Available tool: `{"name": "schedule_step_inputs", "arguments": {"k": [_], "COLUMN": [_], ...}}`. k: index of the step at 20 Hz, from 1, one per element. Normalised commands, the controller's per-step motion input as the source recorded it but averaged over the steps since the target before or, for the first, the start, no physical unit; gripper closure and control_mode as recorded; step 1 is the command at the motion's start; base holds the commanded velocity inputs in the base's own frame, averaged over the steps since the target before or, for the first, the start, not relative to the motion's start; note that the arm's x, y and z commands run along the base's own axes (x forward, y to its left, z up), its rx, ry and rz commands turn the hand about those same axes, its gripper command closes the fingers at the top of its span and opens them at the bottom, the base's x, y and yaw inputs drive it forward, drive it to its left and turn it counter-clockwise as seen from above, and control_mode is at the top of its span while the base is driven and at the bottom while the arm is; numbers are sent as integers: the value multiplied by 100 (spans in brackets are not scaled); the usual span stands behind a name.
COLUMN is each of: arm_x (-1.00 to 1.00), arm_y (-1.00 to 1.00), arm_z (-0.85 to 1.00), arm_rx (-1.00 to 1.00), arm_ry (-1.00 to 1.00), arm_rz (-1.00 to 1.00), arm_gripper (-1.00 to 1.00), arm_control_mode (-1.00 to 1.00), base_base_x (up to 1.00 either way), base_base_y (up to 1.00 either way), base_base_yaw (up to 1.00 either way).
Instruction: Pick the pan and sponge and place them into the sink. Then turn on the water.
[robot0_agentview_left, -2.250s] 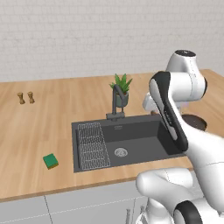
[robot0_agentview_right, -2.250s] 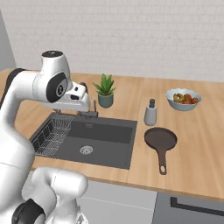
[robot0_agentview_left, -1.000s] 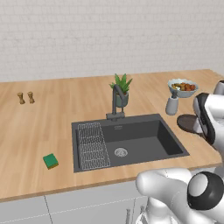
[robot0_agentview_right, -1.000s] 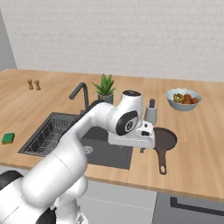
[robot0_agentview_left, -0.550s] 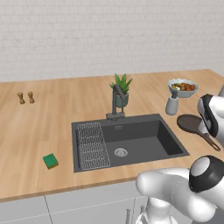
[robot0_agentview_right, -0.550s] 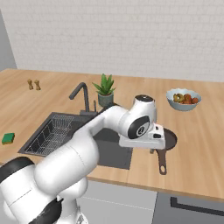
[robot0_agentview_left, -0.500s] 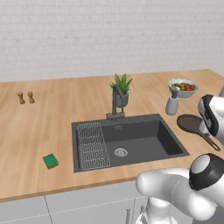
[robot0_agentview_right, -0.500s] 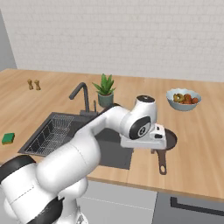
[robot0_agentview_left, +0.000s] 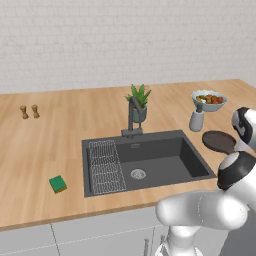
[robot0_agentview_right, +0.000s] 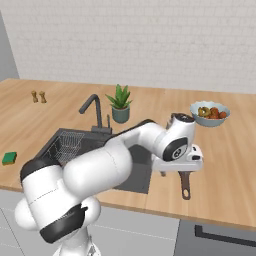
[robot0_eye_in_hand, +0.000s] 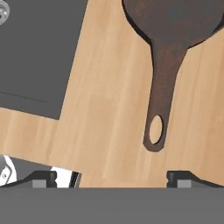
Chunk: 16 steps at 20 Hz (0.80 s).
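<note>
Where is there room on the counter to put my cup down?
The bare wood between the salt and pepper shakers and the sink is free, above the sponge. It is crowded right of the sink: the pan, a grey bottle, the fruit bowl and the gripper.

I'm working in a kitchen: a wooden counter (robot0_agentview_left: 75, 125) holds a dark sink (robot0_agentview_left: 165, 160) with faucet (robot0_agentview_left: 132, 116), a fruit bowl (robot0_agentview_left: 209, 100) right of it (white brick wall behind).

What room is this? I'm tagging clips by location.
A kitchen, rendered: a wooden counter holds a sink with a faucet, and a pan sits nearby.
</note>
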Motion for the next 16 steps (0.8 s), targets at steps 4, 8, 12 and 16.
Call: {"name": "schedule_step_inputs", "arguments": {"k": [4,8,12,16], "arm_x": [22,23,36,30], "arm_y": [-25,-18,-3,-9], "arm_z": [-27,-23,-23,-23], "arm_rx": [0,0,0,0], "arm_ry": [0,0,0,0], "arm_rz": [9,5,1,1], "arm_gripper": [-100,-100,-100,-100], "arm_control_mode": [-100,-100,-100,-100], "base_base_x": [0,0,0,0], "base_base_y": [0,0,0,0], "base_base_yaw": [0,0,0,0]}}
